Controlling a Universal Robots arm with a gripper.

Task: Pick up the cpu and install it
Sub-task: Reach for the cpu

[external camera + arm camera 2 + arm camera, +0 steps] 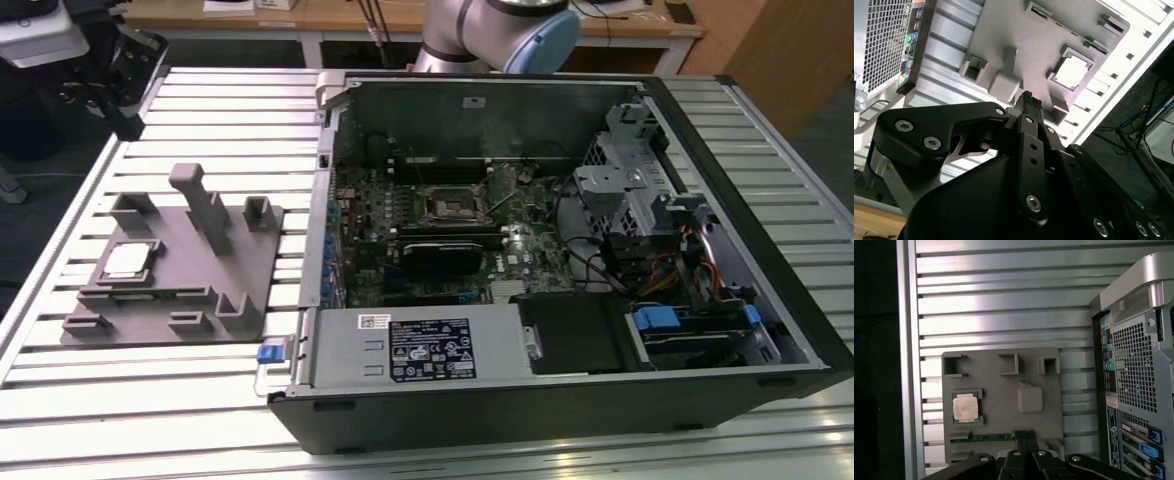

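While its two black fingers are pressed together with nothing between them, the gripper hangs above the near edge of a grey fixture plate, its tips clear of everything below. Off to one side of the fingertips and apart from them, the cpu lies flat in a square recess of that plate, its pale metal top facing up; it appears in both wrist views and, in the exterior view, on the fixture as a small bright square. Nearer the fingertips than the chip, a thin green strip sits in a slot along the plate's edge. On the other side of the gripper from the cpu lies an open computer case, its perforated back panel towards the wrist. Inside the case, far from the gripper, the black-framed socket on the motherboard stands bare. Fixture and case both rest on a slatted aluminium table.
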